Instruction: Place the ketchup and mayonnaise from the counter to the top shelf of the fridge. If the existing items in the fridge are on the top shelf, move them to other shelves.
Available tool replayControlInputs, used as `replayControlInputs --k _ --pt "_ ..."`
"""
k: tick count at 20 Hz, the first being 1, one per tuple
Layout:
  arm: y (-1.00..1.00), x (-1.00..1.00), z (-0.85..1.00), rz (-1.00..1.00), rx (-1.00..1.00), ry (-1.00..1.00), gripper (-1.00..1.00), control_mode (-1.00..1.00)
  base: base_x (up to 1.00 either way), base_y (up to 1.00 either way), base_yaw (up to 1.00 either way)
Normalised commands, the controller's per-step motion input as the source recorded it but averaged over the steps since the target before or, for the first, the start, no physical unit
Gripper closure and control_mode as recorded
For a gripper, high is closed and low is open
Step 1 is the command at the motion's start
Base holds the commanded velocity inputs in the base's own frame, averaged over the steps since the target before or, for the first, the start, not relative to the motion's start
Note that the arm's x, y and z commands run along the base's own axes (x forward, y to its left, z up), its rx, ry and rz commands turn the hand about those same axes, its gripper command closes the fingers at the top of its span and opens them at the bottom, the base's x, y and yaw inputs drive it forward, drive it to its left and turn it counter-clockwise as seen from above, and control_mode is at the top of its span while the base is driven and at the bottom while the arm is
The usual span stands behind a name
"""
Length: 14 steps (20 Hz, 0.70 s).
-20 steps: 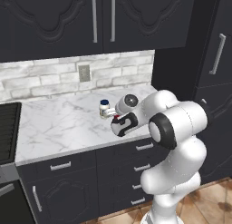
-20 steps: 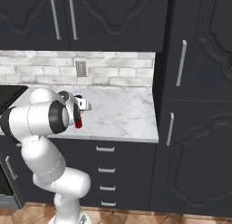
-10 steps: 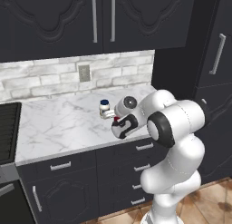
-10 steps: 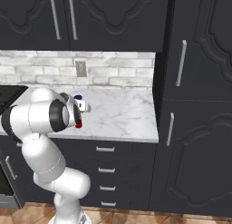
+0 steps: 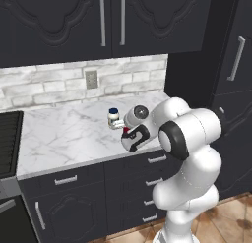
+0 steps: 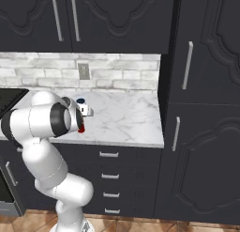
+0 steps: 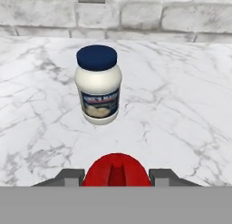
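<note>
Hand view: my end effector is open around the ketchup, fingers on both sides. Mayonnaise stands upright at 12 o'clock on the marble table, apart from the bottle.

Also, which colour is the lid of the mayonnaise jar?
Dark blue, seen best in the hand view on the mayonnaise.

Light: you get even, soft rendered light, no glare.
Shadows: faint one under the mayonnaise on the tabletop.
Sharpness: crisp throughout; dark cupboards lose detail.
</note>
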Motion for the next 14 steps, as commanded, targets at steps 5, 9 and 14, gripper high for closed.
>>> replayControlInputs --k 5,9,14 --pt "0.0 -0.06 0.07 0.0 0.0 -0.01 1.0 -1.0 0.0 0.0 0.0" --pt "0.0 -0.36 0.52 0.0 0.0 -0.1 1.0 -1.0 0.0 0.0 0.0" --pt "0.0 -0.38 0.75 0.0 0.0 -0.12 1.0 -1.0 0.0 0.0 0.0"
